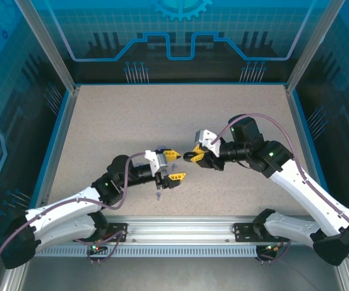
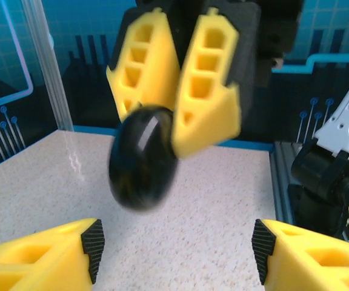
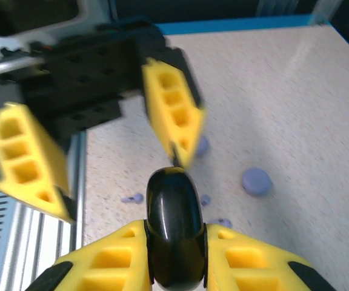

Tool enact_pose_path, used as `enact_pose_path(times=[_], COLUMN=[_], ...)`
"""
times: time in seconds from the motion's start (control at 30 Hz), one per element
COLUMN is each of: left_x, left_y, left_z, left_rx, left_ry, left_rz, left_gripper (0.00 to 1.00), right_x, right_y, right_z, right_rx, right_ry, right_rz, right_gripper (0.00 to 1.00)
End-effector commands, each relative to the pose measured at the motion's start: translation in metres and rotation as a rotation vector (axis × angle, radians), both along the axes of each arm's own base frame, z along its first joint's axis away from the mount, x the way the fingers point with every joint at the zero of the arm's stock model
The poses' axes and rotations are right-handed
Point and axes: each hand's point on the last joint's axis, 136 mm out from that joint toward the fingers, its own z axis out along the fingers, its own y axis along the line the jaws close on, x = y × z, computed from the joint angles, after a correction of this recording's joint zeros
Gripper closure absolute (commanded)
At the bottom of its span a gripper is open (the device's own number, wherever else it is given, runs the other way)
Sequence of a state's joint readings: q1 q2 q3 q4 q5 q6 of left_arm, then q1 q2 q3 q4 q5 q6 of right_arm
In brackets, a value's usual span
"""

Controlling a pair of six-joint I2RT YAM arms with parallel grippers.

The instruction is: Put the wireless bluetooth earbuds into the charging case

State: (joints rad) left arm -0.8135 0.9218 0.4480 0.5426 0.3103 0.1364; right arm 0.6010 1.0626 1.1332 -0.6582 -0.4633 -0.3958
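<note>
My right gripper (image 3: 174,242) is shut on a glossy black charging case (image 3: 173,224), held on edge above the table. The same case (image 2: 143,159) hangs blurred from the right gripper (image 2: 156,130) in the left wrist view. My left gripper (image 2: 177,242) is open, nothing between its pads, just short of the case. Both grippers meet mid-table: left gripper (image 1: 171,165), right gripper (image 1: 194,156). Small lavender earbuds (image 3: 132,198) lie on the table below the case, one more earbud (image 3: 223,223) beside my right finger. A lavender earbud (image 1: 158,195) lies near the left arm.
A lavender disc case (image 3: 256,181) sits on the speckled table to the right of the held case, and another lavender disc (image 3: 202,145) peeks from behind the left gripper's finger. The metal rail (image 1: 180,233) runs along the near edge.
</note>
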Motion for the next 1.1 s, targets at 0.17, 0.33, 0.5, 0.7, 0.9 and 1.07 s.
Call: enact_pose_path(times=[0.17,0.33,0.5,0.7,0.9,1.07], left_x=[0.006,0.006,0.005,0.004,0.004,0.006], left_y=[0.03,0.046,0.056,0.057,0.054,0.052], left_z=[-0.013,-0.013,-0.011,-0.012,-0.013,-0.017], left_rx=[0.031,0.033,0.023,0.021,0.019,0.03], left_ry=[-0.012,-0.021,-0.03,-0.024,-0.012,-0.004], left_rz=[0.149,0.217,0.249,0.252,0.242,0.242], left_gripper=[0.25,0.24,0.24,0.25,0.25,0.25], right_x=[0.046,0.065,0.075,0.082,0.086,0.084], right_y=[-0.066,-0.094,-0.104,-0.109,-0.109,-0.118], right_z=[-0.082,-0.138,-0.177,-0.216,-0.232,-0.242], right_rx=[-0.25,-0.35,-0.416,-0.499,-0.475,-0.524], right_ry=[0.253,0.493,0.615,0.755,0.852,0.878], right_rz=[-0.306,-0.429,-0.469,-0.471,-0.475,-0.499], right_gripper=[0.79,0.8,0.8,0.8,0.79,0.72])
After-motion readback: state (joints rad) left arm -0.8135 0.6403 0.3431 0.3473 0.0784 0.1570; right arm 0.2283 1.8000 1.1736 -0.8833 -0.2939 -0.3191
